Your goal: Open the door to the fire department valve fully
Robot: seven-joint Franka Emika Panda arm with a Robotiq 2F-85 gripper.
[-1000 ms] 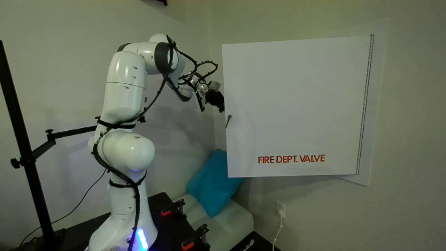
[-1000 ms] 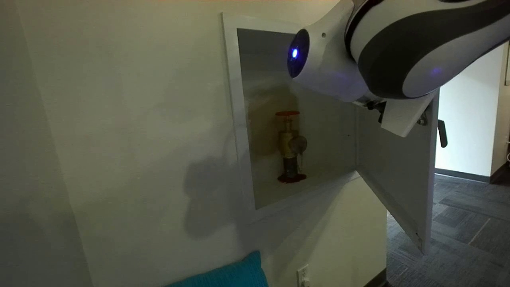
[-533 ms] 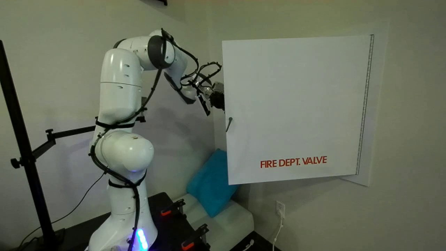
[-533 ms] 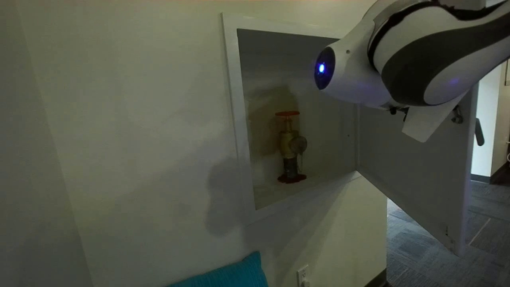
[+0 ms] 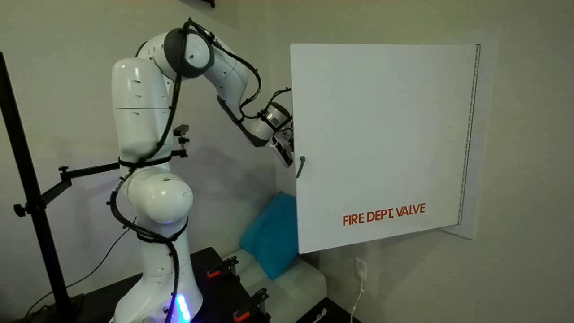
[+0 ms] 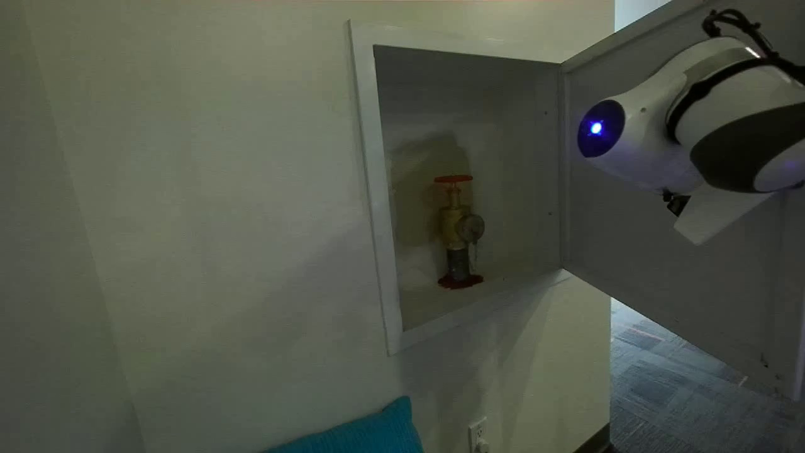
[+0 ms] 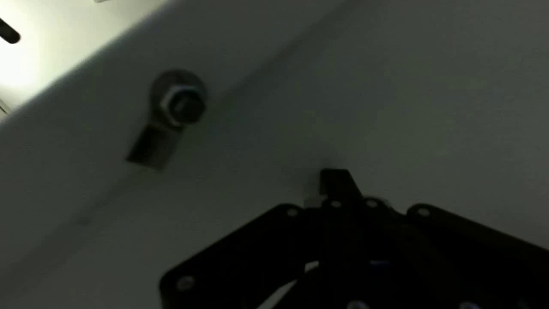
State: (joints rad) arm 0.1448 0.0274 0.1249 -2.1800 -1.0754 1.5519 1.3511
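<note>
The door [image 5: 381, 134] is standing swung out from the wall [image 5: 529, 170] on its hinge [image 5: 469, 130], and the cabinet [image 6: 378, 189] is showing a valve [image 6: 454, 229] with a red wheel. The gripper [image 7: 341, 184] is facing the door's inner side, clenched, apart from the latch [image 7: 178, 101]; whether it is touching the door, I cannot tell. A blue cushion [image 5: 273, 233] is resting on a pale seat [image 5: 291, 291].
</note>
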